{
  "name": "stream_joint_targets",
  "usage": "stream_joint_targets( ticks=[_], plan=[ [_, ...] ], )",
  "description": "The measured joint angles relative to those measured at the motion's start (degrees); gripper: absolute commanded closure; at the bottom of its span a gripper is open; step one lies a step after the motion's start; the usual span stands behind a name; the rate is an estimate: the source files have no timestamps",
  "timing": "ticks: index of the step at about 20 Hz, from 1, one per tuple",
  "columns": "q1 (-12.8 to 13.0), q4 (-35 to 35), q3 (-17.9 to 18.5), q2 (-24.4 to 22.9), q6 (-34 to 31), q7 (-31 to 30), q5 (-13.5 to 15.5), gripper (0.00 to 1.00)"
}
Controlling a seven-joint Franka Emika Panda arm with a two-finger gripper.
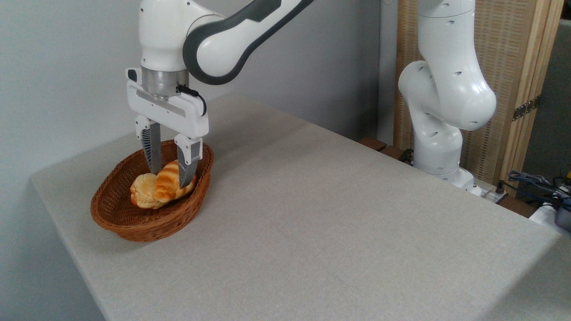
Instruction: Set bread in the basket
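Observation:
The bread [167, 182], a golden loaf with orange-brown toasted bumps, is inside the reddish-brown wicker basket [134, 225] at the table's far left. It leans on a pale yellow bun [142, 191] lying in the same basket. My gripper [169, 178] points straight down into the basket and is open around the bread. One finger [151, 154] stands behind the loaf and the other finger [187, 167] in front of it. The loaf's lower end rests at the basket's floor.
The grey table [312, 214] stretches to the right of the basket. The robot's white base [439, 111] stands at the back right, with cables [535, 183] beside it. A wall lies close behind and left of the basket.

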State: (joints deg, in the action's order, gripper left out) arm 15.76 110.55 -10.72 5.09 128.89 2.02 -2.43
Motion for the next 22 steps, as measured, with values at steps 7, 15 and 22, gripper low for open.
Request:
stream_joint_targets(
  ticks=[7,15,22],
  plan=[
    [-0.5,-4.82,6.97,-3.44,-16.83,16.14,-0.04,0.0],
    [-0.65,-5.98,15.58,-3.83,-21.22,31.44,0.06,0.0],
    [-0.63,-6.12,20.15,-5.83,-24.84,40.25,5.06,0.0]
  ],
)
